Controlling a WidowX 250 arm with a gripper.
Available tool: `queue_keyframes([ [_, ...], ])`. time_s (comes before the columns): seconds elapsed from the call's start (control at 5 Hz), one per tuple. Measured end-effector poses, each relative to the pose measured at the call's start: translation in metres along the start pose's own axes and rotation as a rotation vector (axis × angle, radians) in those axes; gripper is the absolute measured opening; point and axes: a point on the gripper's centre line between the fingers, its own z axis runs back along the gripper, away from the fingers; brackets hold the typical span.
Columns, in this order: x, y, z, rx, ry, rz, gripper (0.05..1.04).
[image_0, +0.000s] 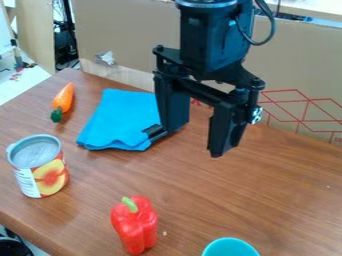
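"Where is the pincer (196, 142)?"

"It hangs over the table (280, 200), near the back. Its two fingers are wide apart, and there is a big gap between them."

"Does it hold anything?"

"No, I see nothing in the gap. The blue cloth (120, 117) is the nearest thing. It lies on the table, just beside the finger on the left side of the view. I can't tell if they touch."

"What is that little black piece (155, 132)?"

"It's at the cloth's edge, by that finger. I can't tell if it is part of the pincer."

"What else is there?"

"An orange carrot (63, 97) lies to the left of the cloth, with its green end toward us. In front of the carrot, a can (43, 172) stands up. It has a fruit picture on its side."

"And closer to us?"

"There's a red pepper (135, 227) with a green stem. Right of it, at the bottom edge, I see part of a blue-green round thing (230, 248). Way at the back is a brown cardboard wall (127, 30)."
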Motion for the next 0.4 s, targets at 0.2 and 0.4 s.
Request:
queue_keyframes([
  [0.2,-0.001,0.000,-0.006,-0.001,0.022,0.003,1.001],
  [0.4,-0.003,-0.014,-0.015,0.009,0.026,-0.040,1.001],
])
